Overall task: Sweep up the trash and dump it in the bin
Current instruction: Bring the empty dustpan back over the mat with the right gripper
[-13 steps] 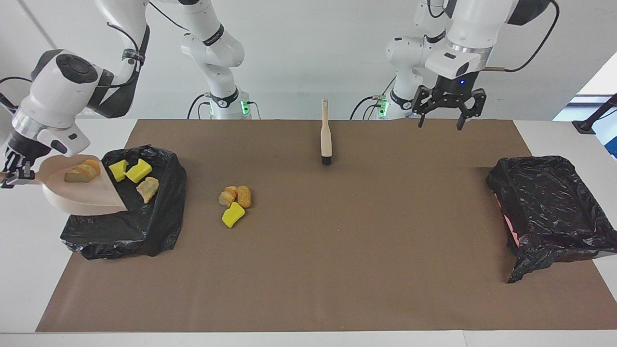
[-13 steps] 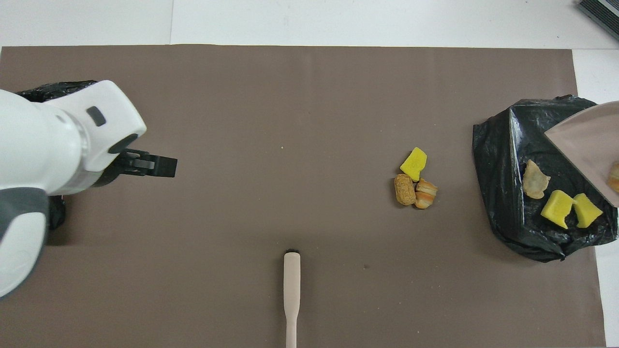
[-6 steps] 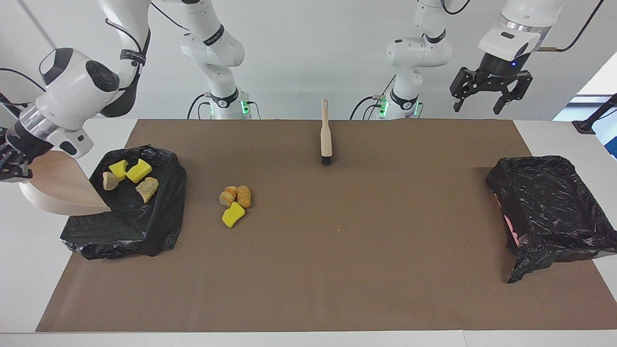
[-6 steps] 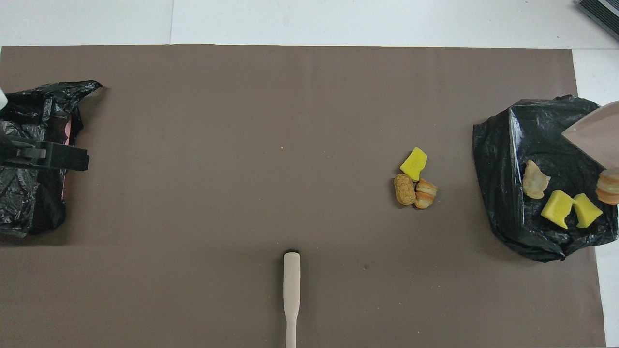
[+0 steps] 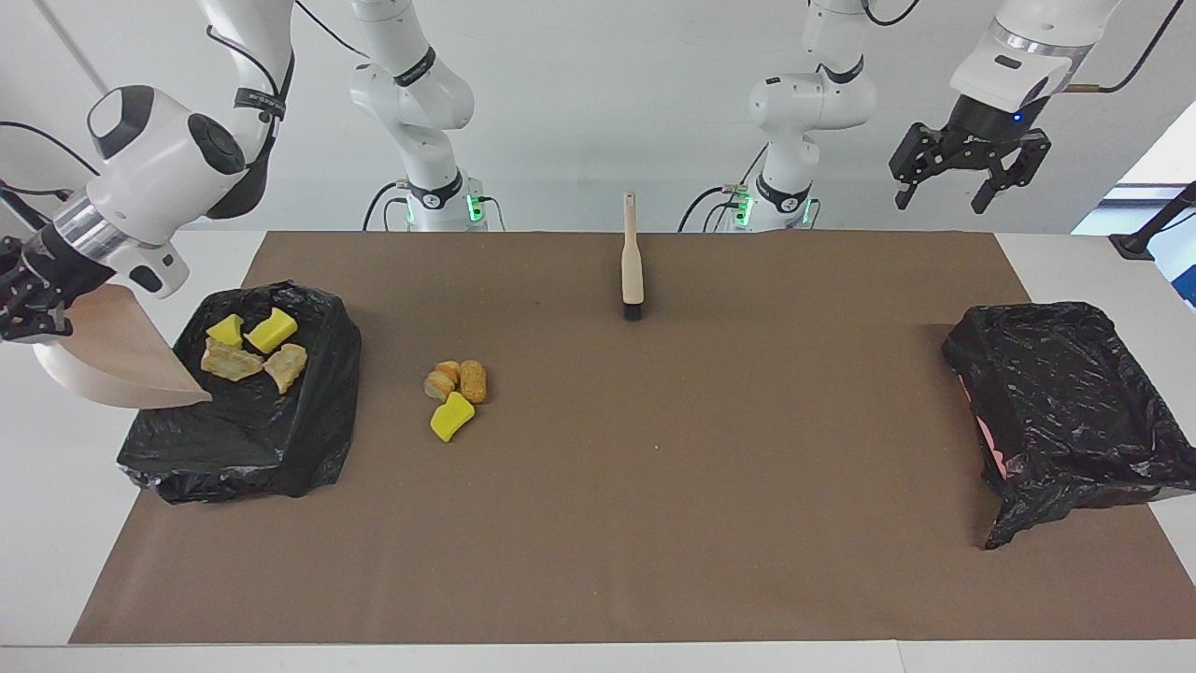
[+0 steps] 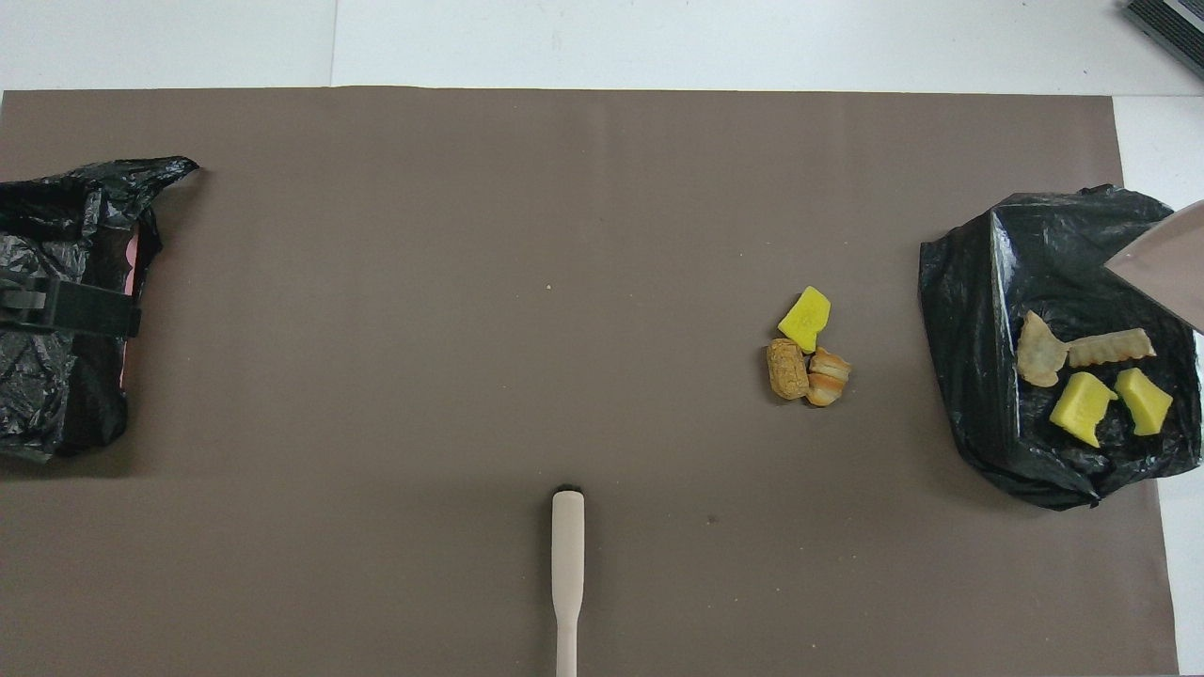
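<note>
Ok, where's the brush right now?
The brush lies untouched on the brown mat at the robots' edge, midway between the arm bases, nearer the robots than the loose trash pile.

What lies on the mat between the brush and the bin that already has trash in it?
A small pile of trash: one yellow chunk and two bread-like pieces, lying on the mat between the brush and the bin. Both views show it; the rest is bare.

Glossy crinkled plastic bin liner (image 5: 252,439), matt paper mat (image 5: 654,486)
</note>
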`<state>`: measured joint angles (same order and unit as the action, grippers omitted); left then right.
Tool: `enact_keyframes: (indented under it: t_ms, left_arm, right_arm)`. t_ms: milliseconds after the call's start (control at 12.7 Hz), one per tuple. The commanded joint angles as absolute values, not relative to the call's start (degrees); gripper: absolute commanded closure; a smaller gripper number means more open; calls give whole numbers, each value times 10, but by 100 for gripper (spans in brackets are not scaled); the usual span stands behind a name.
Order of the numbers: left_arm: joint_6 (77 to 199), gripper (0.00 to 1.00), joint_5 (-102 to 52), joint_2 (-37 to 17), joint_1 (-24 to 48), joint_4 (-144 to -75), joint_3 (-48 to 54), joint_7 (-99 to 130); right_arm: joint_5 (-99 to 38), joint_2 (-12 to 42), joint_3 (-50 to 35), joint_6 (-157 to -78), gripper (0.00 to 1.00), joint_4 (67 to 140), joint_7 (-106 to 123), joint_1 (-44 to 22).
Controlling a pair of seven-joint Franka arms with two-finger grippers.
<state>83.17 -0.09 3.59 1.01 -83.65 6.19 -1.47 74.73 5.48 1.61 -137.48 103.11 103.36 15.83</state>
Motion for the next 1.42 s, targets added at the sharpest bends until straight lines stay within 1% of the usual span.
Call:
enact_keyframes:
  t_ms: [0, 79, 315, 630, 788, 1024, 1182, 1339]
  left_arm:
    - [817, 0, -2, 38, 3, -828, 63, -22]
    - [817, 0, -2, 38, 2, -829, 62, -23]
    - [817, 0, -1, 36, 3, -826, 60, -23]
    - [793, 0, -2, 32, 18, -824, 16, -27]
    - [792, 0, 1, 33, 33, -824, -4, -52]
    - [792, 0, 0, 34, 61, -825, -29, -54]
    - [792, 0, -1, 37, 64, -826, -32, -55]
    - [795, 0, -4, 39, 62, -830, -31, -55]
  right_arm:
    - [682, 13, 12, -1347, 100, 1049, 1034, 158]
    - [641, 8, 4, -1314, 100, 1047, 1039, 149]
    - [507, -7, -10, -1181, 100, 1022, 1019, 110]
    - [411, -18, -17, -1036, 100, 1019, 834, 50]
    - [343, -25, -18, -984, 100, 1019, 727, 22]
    - [262, -23, -18, -905, 100, 1008, 513, -44]
    - [214, -15, -18, -891, 100, 1007, 358, -82]
    - [165, 16, -19, -889, 100, 991, 220, -115]
